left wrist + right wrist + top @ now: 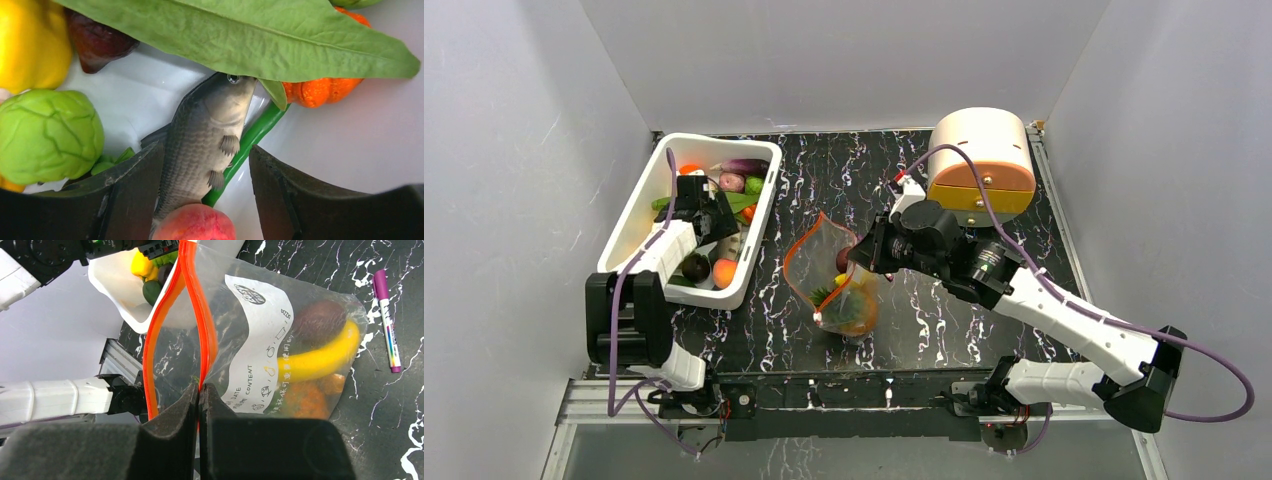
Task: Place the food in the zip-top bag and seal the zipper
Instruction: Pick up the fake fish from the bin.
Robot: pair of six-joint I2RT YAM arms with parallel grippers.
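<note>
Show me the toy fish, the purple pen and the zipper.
toy fish (195, 150), left wrist view, scaled flank.
purple pen (387, 325), right wrist view, white barrel.
zipper (148, 355), right wrist view, left orange strip.

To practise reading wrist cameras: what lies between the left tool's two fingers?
A grey toy fish, a green stalk beside it, a peach nearer the camera; the left wrist view shows this.

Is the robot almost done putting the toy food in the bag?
Not yet. Done: a banana and a few other pieces are in the bag. In hand: the right gripper pinches the zipper, holding the mouth open; the left gripper straddles a fish in the tub. To do: much tub food, then sealing.
</note>
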